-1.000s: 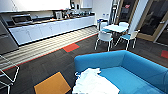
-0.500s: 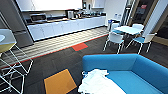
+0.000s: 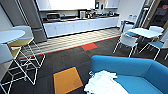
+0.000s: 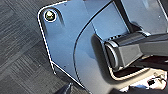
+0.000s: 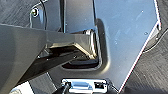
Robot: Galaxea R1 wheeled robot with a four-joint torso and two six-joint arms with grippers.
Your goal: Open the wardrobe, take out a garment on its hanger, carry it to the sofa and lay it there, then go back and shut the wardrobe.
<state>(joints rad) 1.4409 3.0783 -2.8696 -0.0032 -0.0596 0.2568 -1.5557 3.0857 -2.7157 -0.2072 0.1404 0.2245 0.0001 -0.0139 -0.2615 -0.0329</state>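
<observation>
— Where's the shirt, from where you stand?

— Right at the near edge: the white garment (image 3: 106, 82) lies crumpled on the seat of the blue sofa (image 3: 140, 71), at its left end, one fold hanging over the front. I can't make out the hanger in the folds.

— And the grippers?

— Both are open. The wrist cameras show the robot's own dark plate and jointed bar over grey carpet (image 4: 20, 50).

— What's on the floor just beyond the sofa?

— An orange carpet tile (image 3: 67, 80) just left of it, on dark carpet. Further left, white wire-framed stools (image 3: 23, 60) with yellow seats stand beside a round white table (image 3: 11, 35).

— Further back?

— A red tile (image 3: 89, 46) at the edge of a striped floor strip. To the right, white chairs (image 3: 126, 41) with light-blue seats around a white table (image 3: 141, 32). Along the far wall, a kitchen counter (image 3: 80, 25) with white cabinets and appliances on top.
</observation>
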